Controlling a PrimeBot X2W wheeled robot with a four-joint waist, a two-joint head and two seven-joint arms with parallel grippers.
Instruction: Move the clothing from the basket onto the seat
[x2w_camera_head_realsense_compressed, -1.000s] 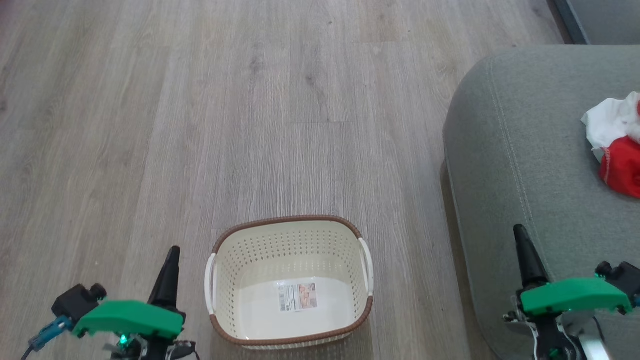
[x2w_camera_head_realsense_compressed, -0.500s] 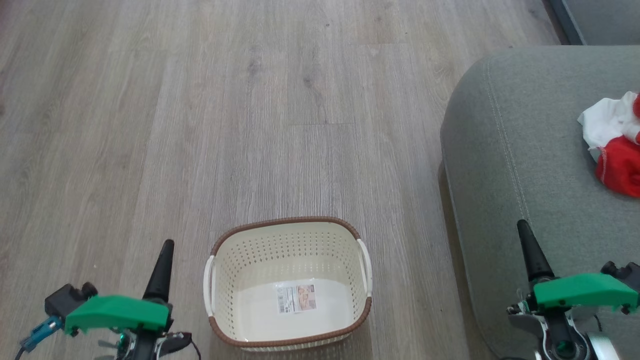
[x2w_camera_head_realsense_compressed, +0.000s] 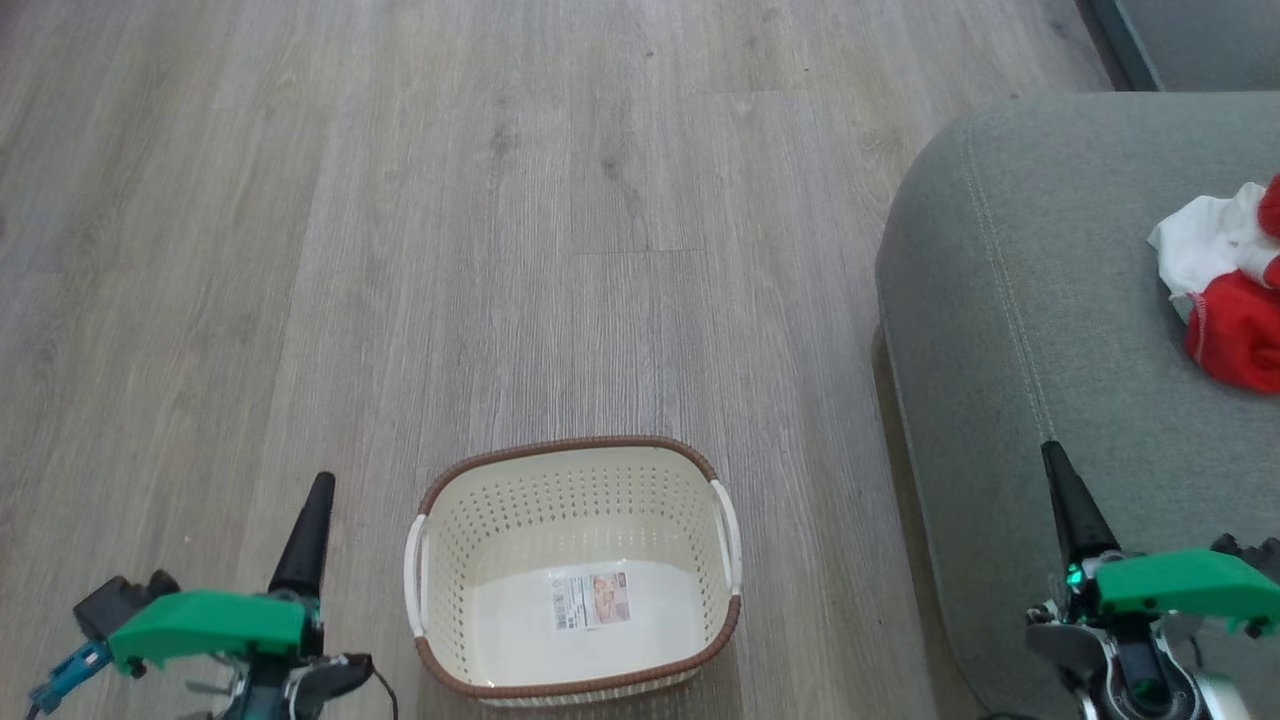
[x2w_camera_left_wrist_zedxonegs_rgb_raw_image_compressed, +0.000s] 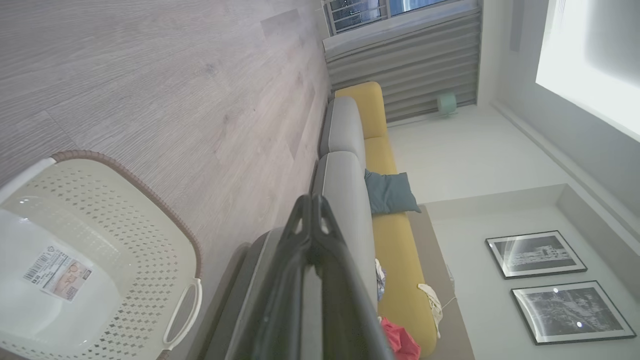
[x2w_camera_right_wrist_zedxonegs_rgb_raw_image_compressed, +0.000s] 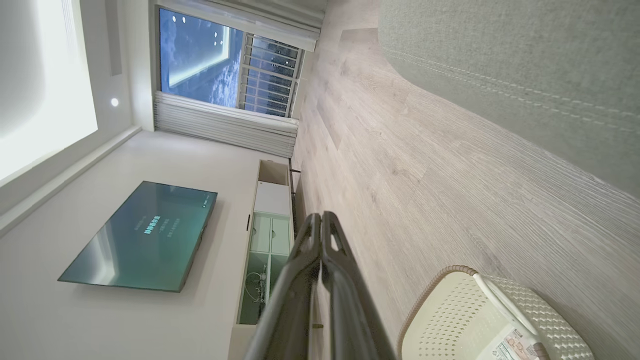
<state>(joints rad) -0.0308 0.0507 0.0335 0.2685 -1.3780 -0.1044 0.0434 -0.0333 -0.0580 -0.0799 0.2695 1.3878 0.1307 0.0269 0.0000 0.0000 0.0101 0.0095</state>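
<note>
The cream basket (x2w_camera_head_realsense_compressed: 570, 500) stands on the wood floor at the bottom centre of the head view, holding nothing but its paper label (x2w_camera_head_realsense_compressed: 592, 600). Red and white clothing (x2w_camera_head_realsense_compressed: 1232, 290) lies on the grey-green seat (x2w_camera_head_realsense_compressed: 1050, 300) at the right edge. My left gripper (x2w_camera_head_realsense_compressed: 318, 490) is shut, left of the basket. My right gripper (x2w_camera_head_realsense_compressed: 1052, 455) is shut, over the seat's near edge. In the left wrist view the shut fingers (x2w_camera_left_wrist_zedxonegs_rgb_raw_image_compressed: 311, 200) point past the basket (x2w_camera_left_wrist_zedxonegs_rgb_raw_image_compressed: 100, 210) toward the seat (x2w_camera_left_wrist_zedxonegs_rgb_raw_image_compressed: 345, 190). The right wrist view has the basket (x2w_camera_right_wrist_zedxonegs_rgb_raw_image_compressed: 475, 310) at lower right and the seat (x2w_camera_right_wrist_zedxonegs_rgb_raw_image_compressed: 500, 45) above.
Wood floor (x2w_camera_head_realsense_compressed: 400, 200) spreads ahead and left. A darker sofa part (x2w_camera_head_realsense_compressed: 1180, 40) sits at the top right. Across the room the left wrist view shows a yellow sofa (x2w_camera_left_wrist_zedxonegs_rgb_raw_image_compressed: 385, 150) with a blue cushion (x2w_camera_left_wrist_zedxonegs_rgb_raw_image_compressed: 390, 192). A TV (x2w_camera_right_wrist_zedxonegs_rgb_raw_image_compressed: 145, 235) and cabinet (x2w_camera_right_wrist_zedxonegs_rgb_raw_image_compressed: 265, 240) line the far wall.
Both grippers have kept about the same height in the head view, the left one drifting left. The whole picture shifted slightly, so the camera moved. Basket and clothing stay put.
</note>
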